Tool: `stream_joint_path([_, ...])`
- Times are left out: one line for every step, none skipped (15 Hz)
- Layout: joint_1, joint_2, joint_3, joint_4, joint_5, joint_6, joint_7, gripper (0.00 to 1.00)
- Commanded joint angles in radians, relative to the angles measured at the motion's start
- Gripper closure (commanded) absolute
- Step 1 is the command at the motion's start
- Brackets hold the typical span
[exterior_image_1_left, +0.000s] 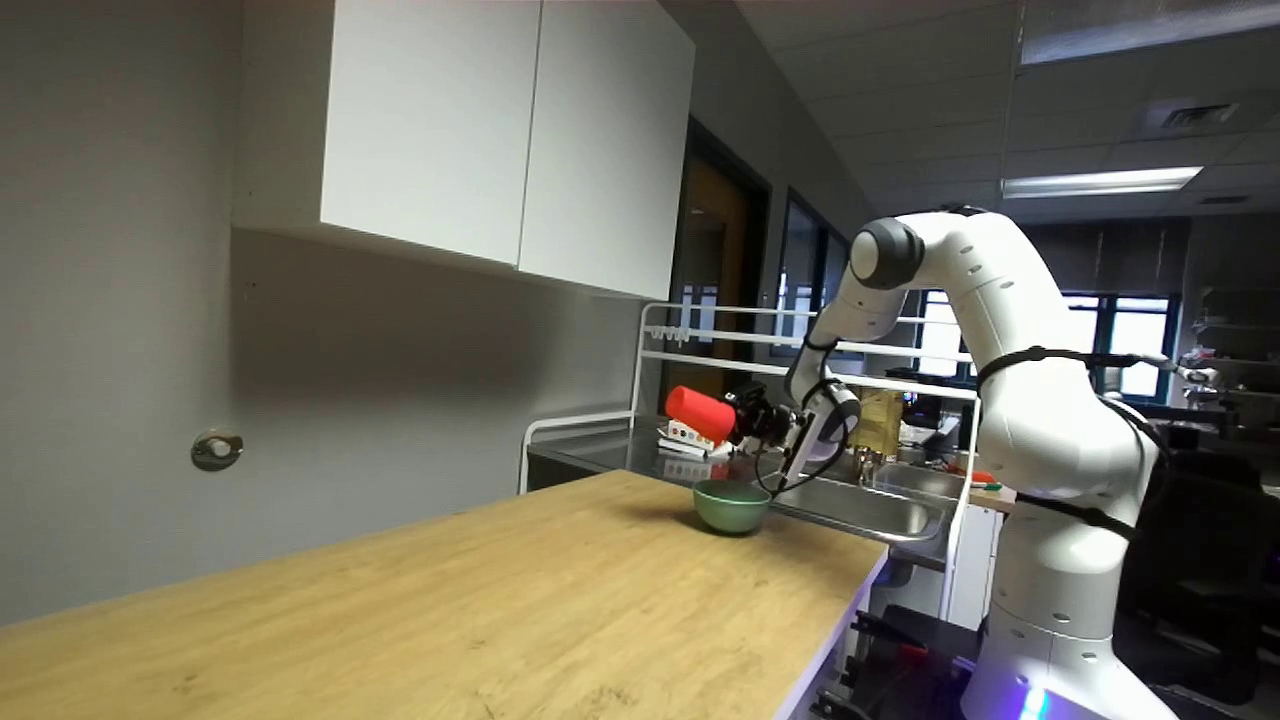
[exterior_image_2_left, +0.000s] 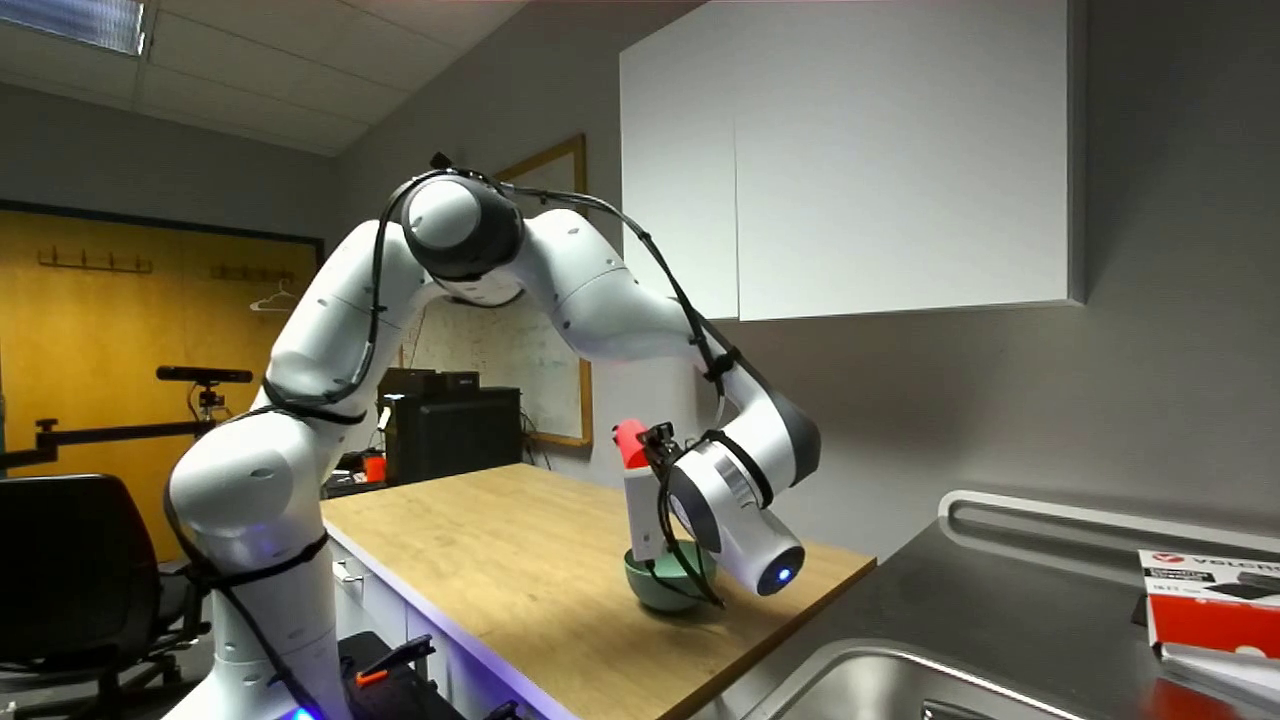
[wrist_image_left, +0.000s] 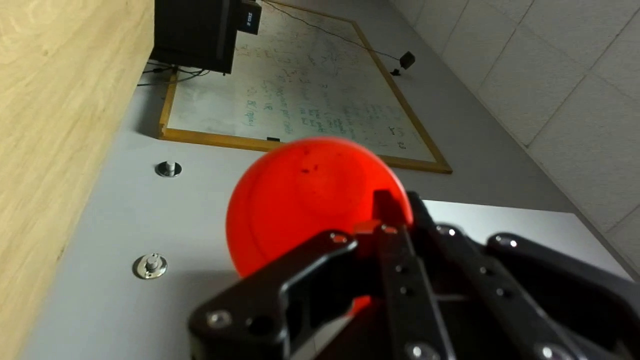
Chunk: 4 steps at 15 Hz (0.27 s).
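Tbl (exterior_image_1_left: 540, 580) w/ bowl (exterior_image_1_left: 731, 508), cup (exterior_image_1_left: 699, 414) in hand (exterior_image_1_left: 738, 411)

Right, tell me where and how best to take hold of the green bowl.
Likely best: grip the green bowl by its rim, straddling its wall, coming down from above. It stands upright on the wooden table, mouth up, its wall flaring outward. The gripper would first have to release the red cup.
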Motion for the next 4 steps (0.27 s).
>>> stream_joint_path([-0.018, 0.029, 0.015, 0.038, 0.007, -0.035, -0.012, 0.98])
stream_joint_path([-0.019, 0.033, 0.014, 0.040, 0.006, -0.037, -0.013, 0.98])
stream_joint_path([-0.019, 0.036, 0.013, 0.042, 0.004, -0.038, -0.015, 0.98])
stream_joint_path([-0.018, 0.038, 0.011, 0.043, 0.000, -0.035, -0.015, 0.98])
